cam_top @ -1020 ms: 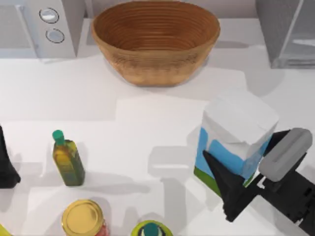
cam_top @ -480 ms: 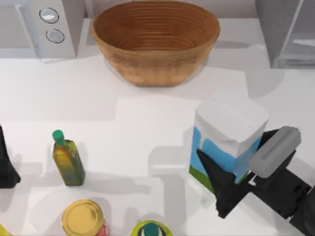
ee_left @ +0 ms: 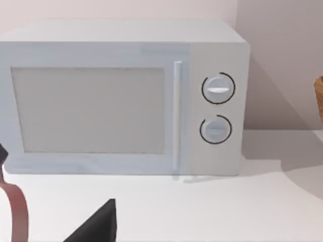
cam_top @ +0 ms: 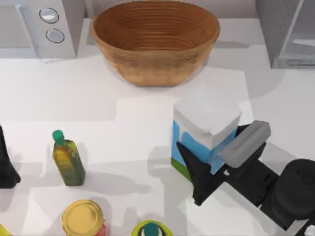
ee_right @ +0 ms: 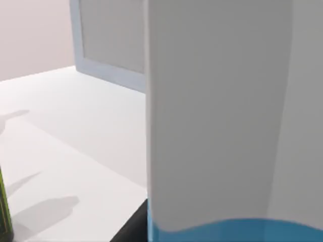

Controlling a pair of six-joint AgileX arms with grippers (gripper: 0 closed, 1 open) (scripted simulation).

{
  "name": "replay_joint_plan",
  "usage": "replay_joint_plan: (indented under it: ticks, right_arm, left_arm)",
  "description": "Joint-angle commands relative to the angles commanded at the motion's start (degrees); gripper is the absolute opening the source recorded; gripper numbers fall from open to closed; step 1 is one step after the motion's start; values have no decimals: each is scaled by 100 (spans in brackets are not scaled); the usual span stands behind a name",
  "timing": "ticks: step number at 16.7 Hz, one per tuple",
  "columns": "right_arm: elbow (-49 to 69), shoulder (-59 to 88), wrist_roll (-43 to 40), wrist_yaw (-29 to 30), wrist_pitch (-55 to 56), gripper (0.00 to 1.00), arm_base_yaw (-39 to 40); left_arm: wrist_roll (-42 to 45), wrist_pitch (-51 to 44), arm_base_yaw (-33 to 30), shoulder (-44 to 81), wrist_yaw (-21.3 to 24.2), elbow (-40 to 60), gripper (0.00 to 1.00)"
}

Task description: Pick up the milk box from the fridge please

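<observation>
The milk box (cam_top: 204, 125), white on top with blue sides and a green base, hangs tilted above the table right of centre. My right gripper (cam_top: 216, 142) is shut on it, one black finger (cam_top: 194, 172) on its near side and a grey finger (cam_top: 246, 142) on its right side. In the right wrist view the milk box (ee_right: 217, 126) is very close, white above a blue band. The fridge (cam_top: 283, 29), a grey cabinet with a paler panel, stands at the back right, apart from the carton. My left gripper (cam_top: 5, 164) is parked at the left edge, open, one fingertip (ee_left: 101, 222) showing.
A wicker basket (cam_top: 155, 42) stands at the back centre and a microwave (cam_top: 44, 24) with two knobs at the back left. An oil bottle (cam_top: 68, 160), a gold-lidded jar (cam_top: 82, 219) and a green-capped item (cam_top: 150, 230) stand front left.
My right gripper has carried the milk box leftward and a little toward the back of the table. The left arm has not moved.
</observation>
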Motion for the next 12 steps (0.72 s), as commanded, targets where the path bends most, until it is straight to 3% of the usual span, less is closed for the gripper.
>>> replay_joint_plan:
  ticks: [5, 12]
  right_arm:
    - [56, 101, -1, 3, 63, 0, 5]
    - [56, 101, -1, 3, 63, 53, 5]
  left_arm:
    - [0, 0, 0, 0, 0, 0, 100]
    - [0, 0, 0, 0, 0, 0, 100]
